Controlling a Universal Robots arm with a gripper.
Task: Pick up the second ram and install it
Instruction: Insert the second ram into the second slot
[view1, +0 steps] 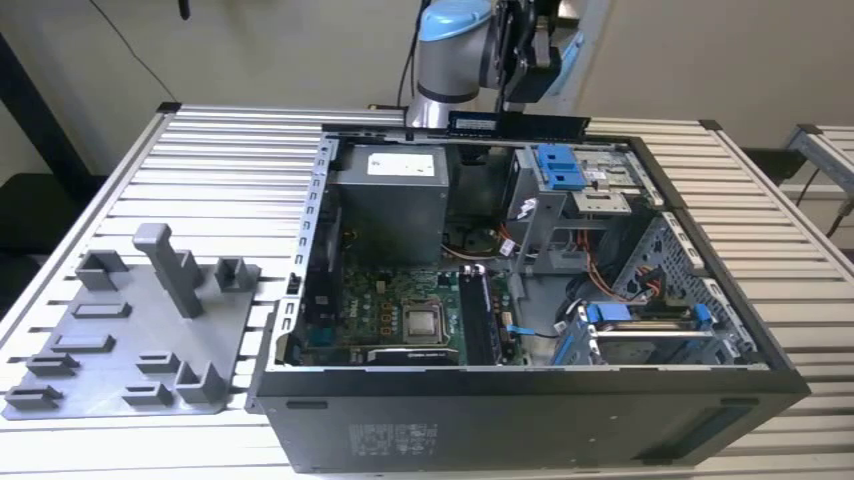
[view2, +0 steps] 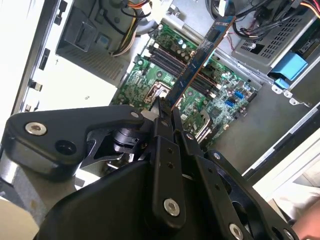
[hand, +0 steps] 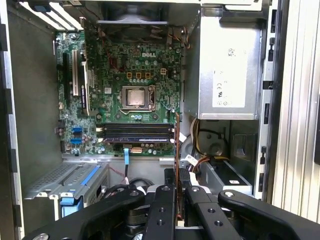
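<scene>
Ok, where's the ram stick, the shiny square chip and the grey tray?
second ram (view2: 197, 61): second wrist view, middle of the blue stick.
silver processor chip (hand: 136, 97): first wrist view, centre of its shiny top.
grey plastic tray (view1: 134, 332): exterior view, bare flat base between posts.

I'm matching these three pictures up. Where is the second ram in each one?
Exterior view: the second ram held level above the case's back edge.
Second wrist view: it slants out from the fingers across the motherboard.
First wrist view: edge-on, a thin strip between the fingers.
Shared landmark: the green motherboard.
</scene>
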